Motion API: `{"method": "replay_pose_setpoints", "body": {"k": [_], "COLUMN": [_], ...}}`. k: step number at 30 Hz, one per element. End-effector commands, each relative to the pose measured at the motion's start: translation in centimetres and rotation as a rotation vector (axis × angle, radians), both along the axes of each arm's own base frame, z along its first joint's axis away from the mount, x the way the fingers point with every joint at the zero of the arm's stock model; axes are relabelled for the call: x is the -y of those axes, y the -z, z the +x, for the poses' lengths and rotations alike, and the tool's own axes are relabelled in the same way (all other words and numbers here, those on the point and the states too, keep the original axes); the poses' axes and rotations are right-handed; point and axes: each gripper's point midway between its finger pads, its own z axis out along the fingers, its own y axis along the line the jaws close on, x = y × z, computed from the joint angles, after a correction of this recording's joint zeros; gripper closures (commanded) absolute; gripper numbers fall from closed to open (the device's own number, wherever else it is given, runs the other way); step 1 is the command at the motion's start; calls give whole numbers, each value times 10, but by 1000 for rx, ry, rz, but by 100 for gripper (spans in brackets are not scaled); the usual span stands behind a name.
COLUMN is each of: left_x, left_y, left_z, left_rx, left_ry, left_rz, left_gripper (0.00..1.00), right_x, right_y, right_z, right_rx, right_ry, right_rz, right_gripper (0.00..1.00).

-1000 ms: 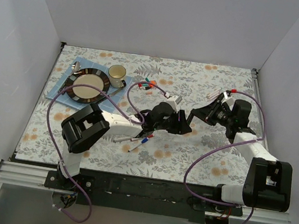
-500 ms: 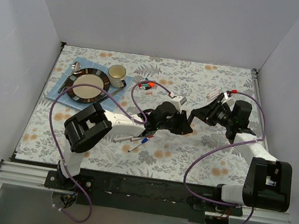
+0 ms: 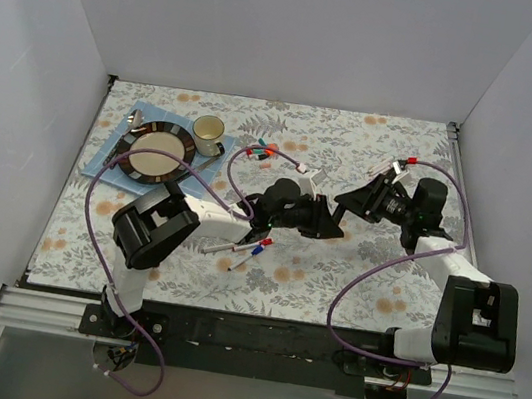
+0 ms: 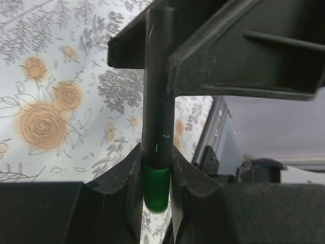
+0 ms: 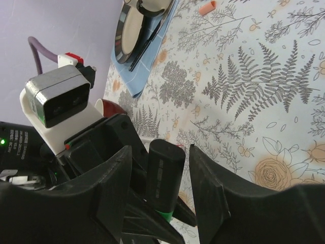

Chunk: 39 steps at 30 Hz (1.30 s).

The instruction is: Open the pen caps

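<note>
Grippers: left gripper (image 4: 156, 170) and right gripper (image 5: 161, 162) meet tip to tip over the middle of the cloth (image 3: 376, 141), the left holding a marker, the right open around its end.
Left state: fingers (image 4: 127, 175) press both sides of the green cap (image 4: 155, 189); clamped on it.
Right state: fingers (image 5: 114, 188) part open around the black end of the marker; not clamped.
Cap seat: green cap sits on the marker's end, butted against the black body, no gap seen; held off the cloth by the left gripper.
Marker line: runs straight from one gripper into the other; in the left wrist view the body points to 12 o'clock, cap at 6.
Near pens (image 3: 243, 250): flat on the cloth at 8 o'clock of the left gripper; a red cap (image 3: 266, 243) and a blue cap (image 3: 256, 251) on them.
Far pens (image 3: 266, 149): small cluster at 10 o'clock of the grippers, with red, green and orange ends; too small to tell capped from loose.
Orange cap (image 5: 207, 7): alone on the cloth, at the 12 o'clock edge of the right wrist view.
Plate (image 3: 128, 164): farther out at 9 o'clock, on a blue mat (image 3: 100, 161); cup (image 3: 208, 130) just beside its far rim.
Cloth pattern: floral.
</note>
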Motion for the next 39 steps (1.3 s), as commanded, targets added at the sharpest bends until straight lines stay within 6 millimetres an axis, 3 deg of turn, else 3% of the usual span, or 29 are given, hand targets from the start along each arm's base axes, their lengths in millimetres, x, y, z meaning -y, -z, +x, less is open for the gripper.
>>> {"method": "replay_pose_setpoints", "body": {"k": [1, 10, 14, 20, 21, 27, 34, 39], "left_x": [-2, -12, -10, -7, -7, -7, -10, -12], "left_y": [-44, -58, -62, -62, -60, -60, -58, -61], "left_z": [-16, -23, -28, -34, -34, -34, -39, -49], "left_rx": [15, -8, -24, -36, -43, -41, -40, -54], "left_ry": [124, 198, 239, 291, 293, 295, 304, 362], "left_rz": [-196, -296, -324, -336, -333, -335, -334, -355], "left_gripper": [100, 100, 100, 100, 100, 100, 100, 100], "right_x": [-9, -16, -19, -20, -21, -20, -14, 3], "right_y": [-8, -28, -38, -47, -48, -49, -56, -57], "right_z": [-9, -30, -43, -53, -53, -53, -52, -42], "right_rx": [64, 200, 289, 346, 347, 345, 376, 403], "right_ry": [-94, -232, -303, -345, -347, -341, -305, -227], "right_rz": [41, 116, 139, 156, 157, 158, 150, 128], "right_gripper": [44, 43, 48, 63, 72, 99, 99, 99]}}
